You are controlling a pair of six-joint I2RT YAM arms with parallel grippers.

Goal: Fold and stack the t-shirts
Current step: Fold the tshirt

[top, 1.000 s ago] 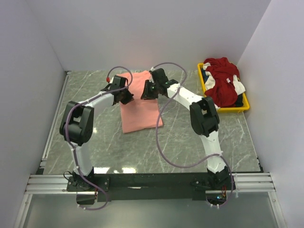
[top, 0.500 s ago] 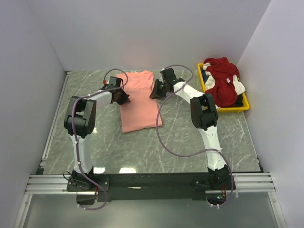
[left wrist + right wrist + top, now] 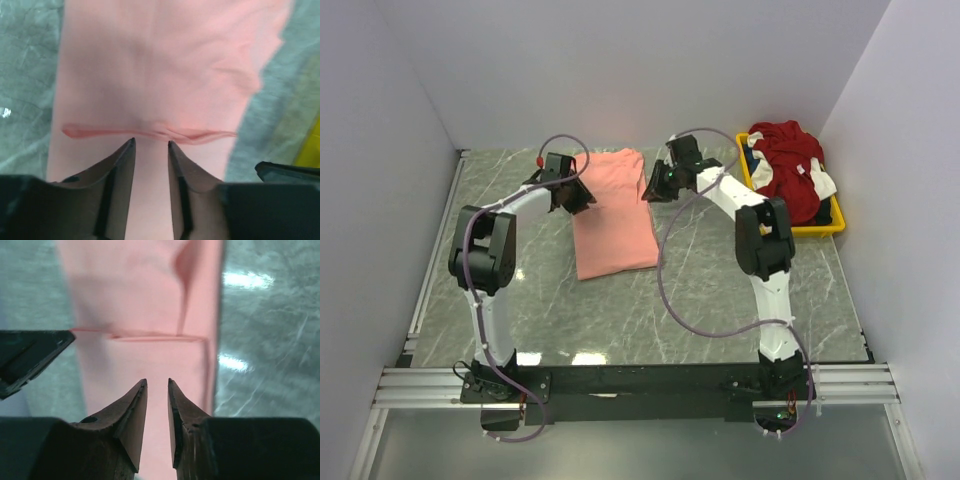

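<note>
A salmon-pink t-shirt (image 3: 612,212) lies folded into a long strip on the marble table, with a fold line across it in the left wrist view (image 3: 160,75) and the right wrist view (image 3: 145,305). My left gripper (image 3: 582,203) hovers at its left edge, open and empty (image 3: 151,143). My right gripper (image 3: 649,192) hovers at its right edge, open and empty (image 3: 157,382). A dark red t-shirt with white parts (image 3: 790,172) is piled in the yellow tray (image 3: 798,232), with some dark blue-black cloth (image 3: 751,160) under it.
The tray stands at the back right against the right wall. White walls close in the table on the left, back and right. A metal rail (image 3: 435,250) runs along the table's left edge. Purple cables (image 3: 670,300) loop from the arms over the table.
The right gripper has moved from above the pink shirt's upper part to its right edge; the left gripper has hardly moved. The shirt lies flat and has hardly shifted.
</note>
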